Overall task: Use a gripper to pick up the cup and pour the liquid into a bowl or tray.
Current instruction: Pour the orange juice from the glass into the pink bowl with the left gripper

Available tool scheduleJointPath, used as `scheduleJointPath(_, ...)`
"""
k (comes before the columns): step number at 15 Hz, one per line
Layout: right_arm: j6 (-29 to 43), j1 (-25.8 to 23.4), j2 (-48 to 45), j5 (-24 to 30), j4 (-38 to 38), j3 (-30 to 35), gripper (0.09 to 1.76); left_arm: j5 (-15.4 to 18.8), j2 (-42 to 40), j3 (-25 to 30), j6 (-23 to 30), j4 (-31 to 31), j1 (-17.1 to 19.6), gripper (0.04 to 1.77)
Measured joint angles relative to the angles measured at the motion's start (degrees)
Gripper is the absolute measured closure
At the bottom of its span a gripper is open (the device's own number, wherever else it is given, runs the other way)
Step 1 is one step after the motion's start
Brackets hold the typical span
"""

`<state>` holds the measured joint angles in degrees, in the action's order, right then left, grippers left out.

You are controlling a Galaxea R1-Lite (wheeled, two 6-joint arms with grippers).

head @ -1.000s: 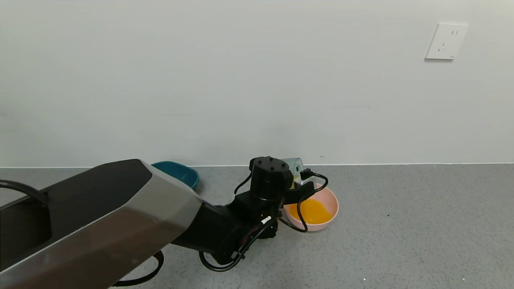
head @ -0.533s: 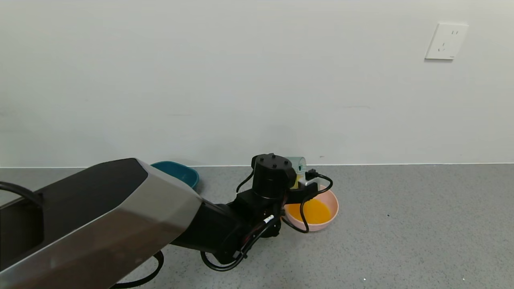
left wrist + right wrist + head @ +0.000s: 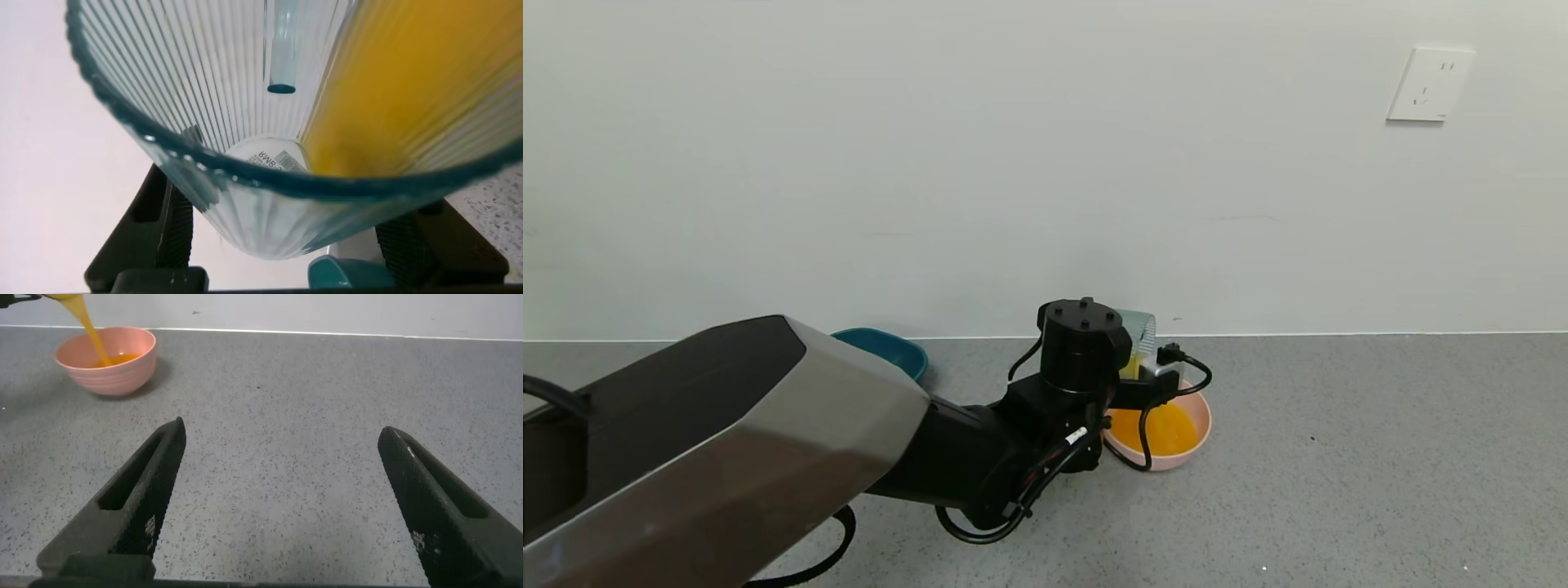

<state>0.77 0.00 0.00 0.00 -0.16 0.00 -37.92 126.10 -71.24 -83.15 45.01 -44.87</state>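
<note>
My left gripper [image 3: 1131, 359] is shut on the ribbed blue-green cup [image 3: 1137, 331] and holds it tilted over the near-left rim of the pale pink bowl [image 3: 1199, 408]. Orange liquid [image 3: 1164, 429] lies pooled in the bowl. In the left wrist view the cup [image 3: 245, 220] fills the frame between the black fingers [image 3: 176, 233], with liquid [image 3: 409, 90] running along its lower side. In the right wrist view a stream of liquid [image 3: 90, 331] falls into the bowl [image 3: 110, 367]. My right gripper [image 3: 282, 429] is open and empty over the bare floor, well away from the bowl.
A dark teal tub [image 3: 890, 349] stands against the white wall to the left of the bowl and shows in the left wrist view [image 3: 343, 273]. A wall socket [image 3: 1429, 84] is at the upper right. Grey speckled floor lies open to the right.
My left wrist has risen and shifted slightly right, tipping the cup further over the bowl. The right arm has not moved.
</note>
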Motion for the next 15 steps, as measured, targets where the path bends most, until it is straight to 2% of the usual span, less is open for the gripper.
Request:
scheduleJointPath(6, 0.0, 0.0, 0.0, 0.0, 0.02, 0.0, 0.14, 0.02, -0.02, -0.39, -4.14, 0.02, -0.22, 0.56)
scheduleJointPath(13, 0.0, 0.0, 0.0, 0.0, 0.0, 0.0, 0.14, 0.09, 0.09, -2.38, -12.82, 0.44, -0.9, 0.56)
scheduleJointPath(15, 0.0, 0.0, 0.0, 0.0, 0.0, 0.0, 0.14, 0.04, 0.2, -2.66, -13.87, 0.46, -1.18, 0.56)
